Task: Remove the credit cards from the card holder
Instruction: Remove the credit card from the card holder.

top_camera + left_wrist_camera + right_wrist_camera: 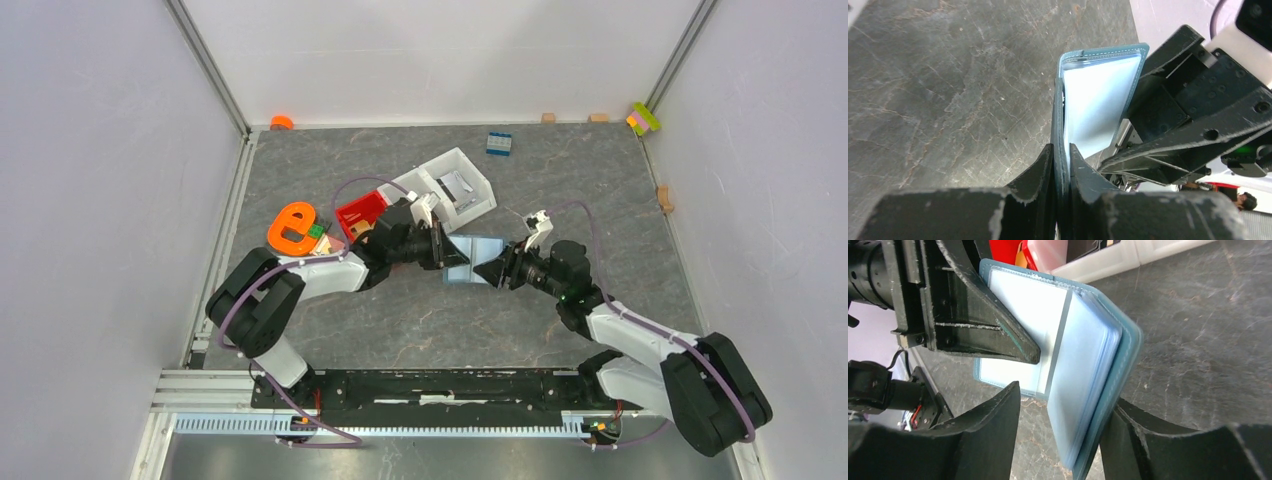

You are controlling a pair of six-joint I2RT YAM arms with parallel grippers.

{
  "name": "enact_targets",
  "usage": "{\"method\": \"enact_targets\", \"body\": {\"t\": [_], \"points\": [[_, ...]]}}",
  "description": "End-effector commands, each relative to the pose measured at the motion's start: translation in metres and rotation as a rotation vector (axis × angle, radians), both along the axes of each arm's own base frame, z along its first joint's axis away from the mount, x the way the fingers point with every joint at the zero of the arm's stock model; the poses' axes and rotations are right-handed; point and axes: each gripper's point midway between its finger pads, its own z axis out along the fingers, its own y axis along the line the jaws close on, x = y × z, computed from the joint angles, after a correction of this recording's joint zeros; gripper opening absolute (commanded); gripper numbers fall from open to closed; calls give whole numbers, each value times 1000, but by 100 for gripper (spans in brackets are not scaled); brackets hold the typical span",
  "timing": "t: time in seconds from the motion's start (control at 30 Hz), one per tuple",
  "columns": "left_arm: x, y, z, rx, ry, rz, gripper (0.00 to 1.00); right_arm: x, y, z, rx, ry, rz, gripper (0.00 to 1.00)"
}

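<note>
left tool [1062, 152] clamped on card holder [1098, 95] cover | right tool [1065, 400] spread wide, straddling its other flap

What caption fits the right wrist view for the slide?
Left gripper pinches one cover of the open teal card holder; right gripper, jaws open, straddles the other half.

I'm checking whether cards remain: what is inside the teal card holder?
Only pale-blue sleeves show inside the open card holder; no tan card is visible. Pockets between the stacked sleeves are hidden.
</note>
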Motion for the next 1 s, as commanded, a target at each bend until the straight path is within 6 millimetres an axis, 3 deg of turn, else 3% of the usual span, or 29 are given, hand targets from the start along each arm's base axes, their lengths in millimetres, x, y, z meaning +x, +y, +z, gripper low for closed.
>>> {"method": "enact_targets", "body": {"t": [0.0, 0.13, 0.3, 0.7, 0.97], "points": [[19, 8, 6, -77, 39, 65, 9, 15, -7, 27, -14, -112, -64, 61], [20, 11, 8, -92, 44, 71, 9, 16, -11, 32, -20, -134, -86, 61], [20, 12, 9, -94, 43, 75, 9, 18, -13, 28, -39, -123, -93, 42], [13, 4, 16, -141, 43, 21, 8, 19, -11, 25, -53, -116, -80, 17], [-3, -18, 22, -160, 38, -84, 7, 15, -2, 26, -30, -116, -33, 16]]}}
